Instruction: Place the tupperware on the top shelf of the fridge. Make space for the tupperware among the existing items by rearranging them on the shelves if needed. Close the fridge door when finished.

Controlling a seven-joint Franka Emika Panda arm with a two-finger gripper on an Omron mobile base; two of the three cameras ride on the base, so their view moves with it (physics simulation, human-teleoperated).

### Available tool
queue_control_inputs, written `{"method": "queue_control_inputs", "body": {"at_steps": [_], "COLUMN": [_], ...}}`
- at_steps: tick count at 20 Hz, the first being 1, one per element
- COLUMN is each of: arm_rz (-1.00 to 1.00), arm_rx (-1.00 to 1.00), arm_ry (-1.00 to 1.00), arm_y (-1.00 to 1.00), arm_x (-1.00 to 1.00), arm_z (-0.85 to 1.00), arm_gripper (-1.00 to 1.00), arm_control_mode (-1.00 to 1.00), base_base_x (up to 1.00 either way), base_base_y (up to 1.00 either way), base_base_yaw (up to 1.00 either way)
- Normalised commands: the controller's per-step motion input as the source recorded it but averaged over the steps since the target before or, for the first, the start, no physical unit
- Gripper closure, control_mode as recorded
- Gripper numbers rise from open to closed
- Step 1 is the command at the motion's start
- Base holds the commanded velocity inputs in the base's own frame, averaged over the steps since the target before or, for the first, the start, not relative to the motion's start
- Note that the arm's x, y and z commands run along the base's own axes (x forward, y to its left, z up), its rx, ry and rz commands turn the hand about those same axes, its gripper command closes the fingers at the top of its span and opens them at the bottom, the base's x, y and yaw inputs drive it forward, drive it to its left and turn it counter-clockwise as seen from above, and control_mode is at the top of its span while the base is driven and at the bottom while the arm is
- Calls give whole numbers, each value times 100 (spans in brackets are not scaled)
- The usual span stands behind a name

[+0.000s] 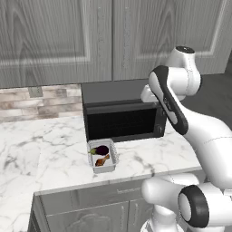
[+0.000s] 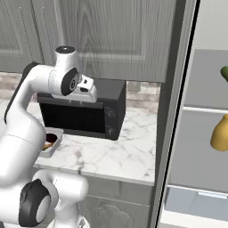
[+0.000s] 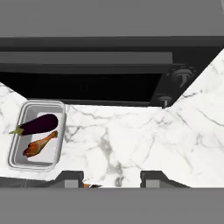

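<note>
While the gripper (image 3: 111, 177) hangs above the marble counter (image 3: 144, 140) with its two dark fingertips (image 3: 70, 178) spread apart and nothing between them, the tupperware (image 3: 36, 134) sits to its left in the hand view, well clear of the fingers. It is a shallow pale tray resting flat on the counter, and inside it lie a dark purple eggplant (image 3: 38, 124) and, just beside that, a brown drumstick (image 3: 39, 144) (the two look close but I cannot tell whether they touch). Beyond the gripper, across the counter, stands a black microwave (image 3: 92, 83) with its two round knobs (image 3: 183, 77) off to the right. From the left base view the tupperware (image 1: 103, 156) rests just in front of the microwave (image 1: 122, 113), below the arm's raised hand. Farther right, in the right base view, the fridge (image 2: 176, 111) stands open well to the right of the arm, with an orange-yellow bottle (image 2: 220, 133) on a shelf inside and a green item (image 2: 225, 73) cut off by the picture's edge on the top shelf (image 2: 205, 109) above it
</note>
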Motion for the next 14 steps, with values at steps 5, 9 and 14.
{"method": "queue_control_inputs", "body": {"at_steps": [5,9,14], "arm_rz": [10,0,0], "arm_rx": [-8,0,0], "arm_ry": [11,0,0], "arm_y": [-36,0,0], "arm_x": [14,0,0], "arm_z": [-35,0,0], "arm_gripper": [-100,-100,-100], "arm_control_mode": [-100,-100,-100], "base_base_x": [0,0,0], "base_base_y": [0,0,0], "base_base_yaw": [0,0,0]}}
